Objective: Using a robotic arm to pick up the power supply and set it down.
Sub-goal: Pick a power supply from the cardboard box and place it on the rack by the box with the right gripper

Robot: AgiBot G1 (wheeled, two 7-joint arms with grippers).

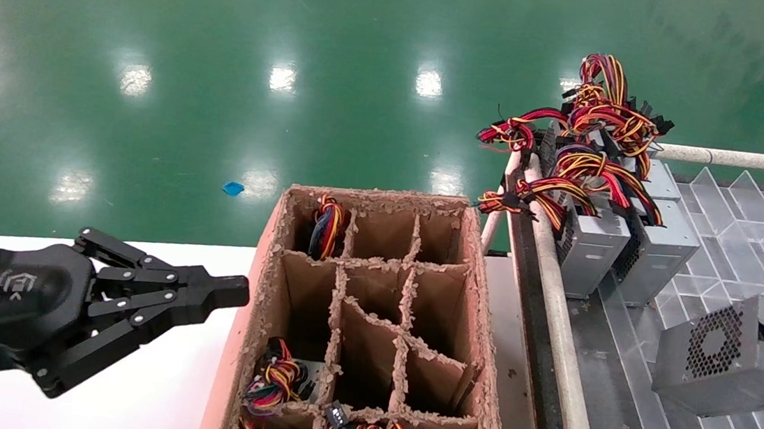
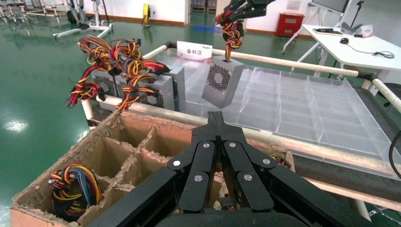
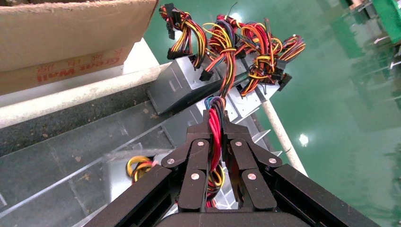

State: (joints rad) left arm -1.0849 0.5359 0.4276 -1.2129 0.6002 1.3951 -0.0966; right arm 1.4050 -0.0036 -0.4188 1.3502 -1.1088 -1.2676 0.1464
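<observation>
Carrying the power supply [image 2: 220,80] by its wire bundle [image 3: 216,124], the right gripper [image 3: 215,120] has its fingers pinched shut on the red and black wires, and the box seems to hang tilted over the clear tray [image 1: 738,228] at the right. Lifting looks done; setting down remains. The left wrist view shows the box dangling beneath the gripper. The left gripper [image 1: 224,292] idles over the white tabletop [image 1: 148,388], left of the cardboard box [image 1: 267,245], fingers closed and empty.

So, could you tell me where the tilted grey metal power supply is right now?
The power supply hangs by its wires from the right gripper, tilted over the clear tray, right of the cardboard box.
</observation>
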